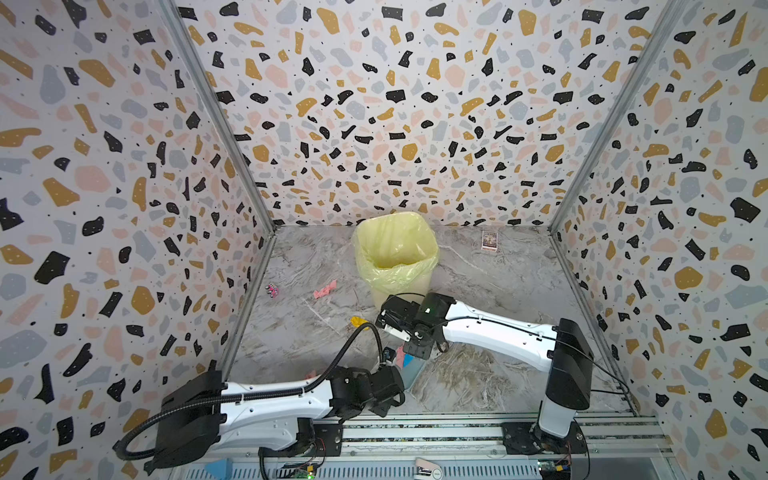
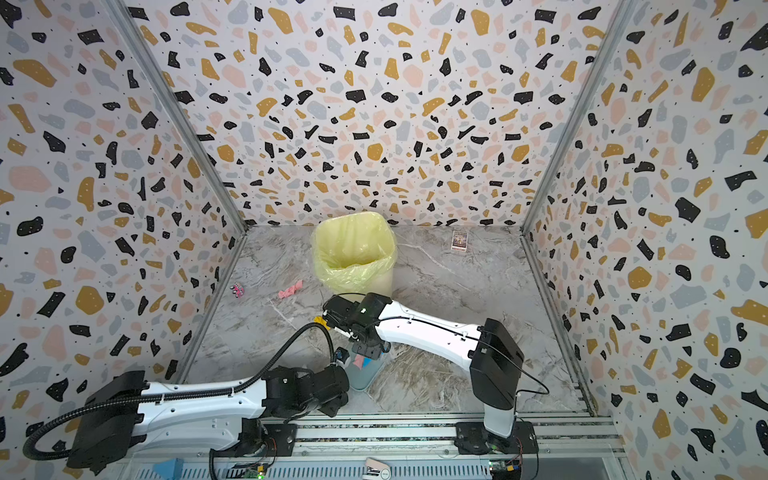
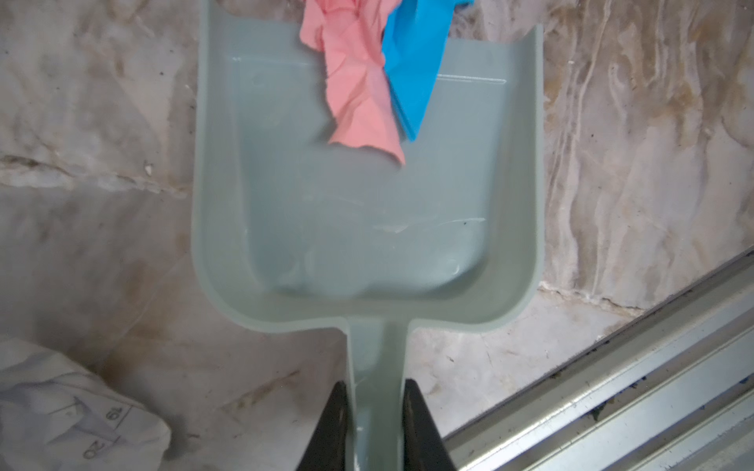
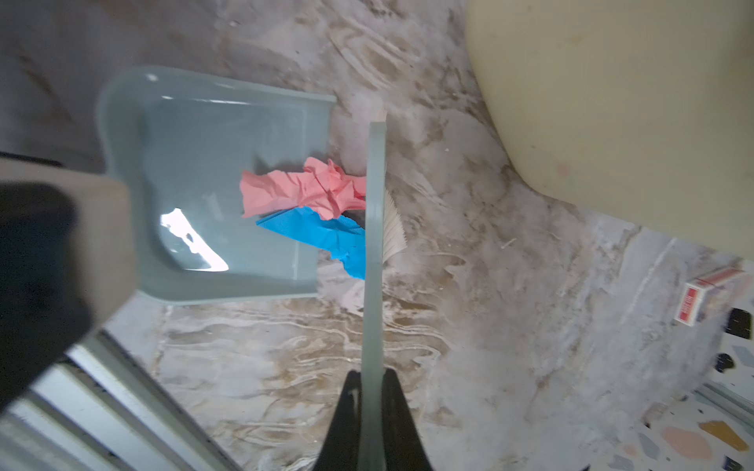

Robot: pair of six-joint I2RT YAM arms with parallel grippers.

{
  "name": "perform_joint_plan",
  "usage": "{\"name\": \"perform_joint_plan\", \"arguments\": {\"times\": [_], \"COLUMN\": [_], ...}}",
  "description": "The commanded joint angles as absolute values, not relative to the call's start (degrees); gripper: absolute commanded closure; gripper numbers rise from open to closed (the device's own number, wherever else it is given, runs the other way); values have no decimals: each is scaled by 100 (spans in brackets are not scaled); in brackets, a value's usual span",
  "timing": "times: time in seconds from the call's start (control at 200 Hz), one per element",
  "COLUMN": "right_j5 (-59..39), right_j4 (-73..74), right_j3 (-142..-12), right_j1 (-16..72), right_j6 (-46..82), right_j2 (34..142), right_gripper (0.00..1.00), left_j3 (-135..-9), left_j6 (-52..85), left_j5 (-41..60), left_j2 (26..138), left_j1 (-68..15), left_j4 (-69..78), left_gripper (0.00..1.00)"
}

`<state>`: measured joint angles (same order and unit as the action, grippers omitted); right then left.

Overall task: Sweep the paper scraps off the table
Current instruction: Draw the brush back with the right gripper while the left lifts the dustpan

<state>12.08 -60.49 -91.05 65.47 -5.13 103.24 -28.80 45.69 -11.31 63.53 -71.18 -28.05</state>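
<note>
Left wrist: three paper scraps [image 3: 355, 81], one dustpan [image 3: 367, 228].

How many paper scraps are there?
5: pink and blue at the dustpan lip, white beside its handle, another pink left of the bin, yellow mid-table. More may be hidden.

Marble table [image 1: 498, 282] carrying a lined bin [image 1: 386, 282], card [image 1: 489, 240], toy [image 1: 272, 289], pink scrap [image 1: 325, 289], yellow scrap [image 1: 358, 321], and dustpan [image 3: 367, 244] at front.
</note>
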Motion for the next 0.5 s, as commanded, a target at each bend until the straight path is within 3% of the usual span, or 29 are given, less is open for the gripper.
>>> {"name": "perform_joint_plan", "arguments": {"times": [0.0,0.14,0.496], "right_j5": [363,53,707], "right_j4": [-6384,-6480,-6570], "right_j3": [-9341,-9466,-9170], "right_j1": [6611,6618,6136], "right_j6": [-216,-100,13], "right_j2": [10163,10005,9551], "right_gripper": [100,100,100], "left_j3": [-2769,-2760,-2811], "left_j6": [4559,4555,4586], "left_j5": [-1046,-1083,-1243], "left_j2": [6297,6259,6163], "left_j1": [-7066,-7041,-7039], "left_j4": [-2820,-2826,-2817], "left_gripper": [100,100,100]}}
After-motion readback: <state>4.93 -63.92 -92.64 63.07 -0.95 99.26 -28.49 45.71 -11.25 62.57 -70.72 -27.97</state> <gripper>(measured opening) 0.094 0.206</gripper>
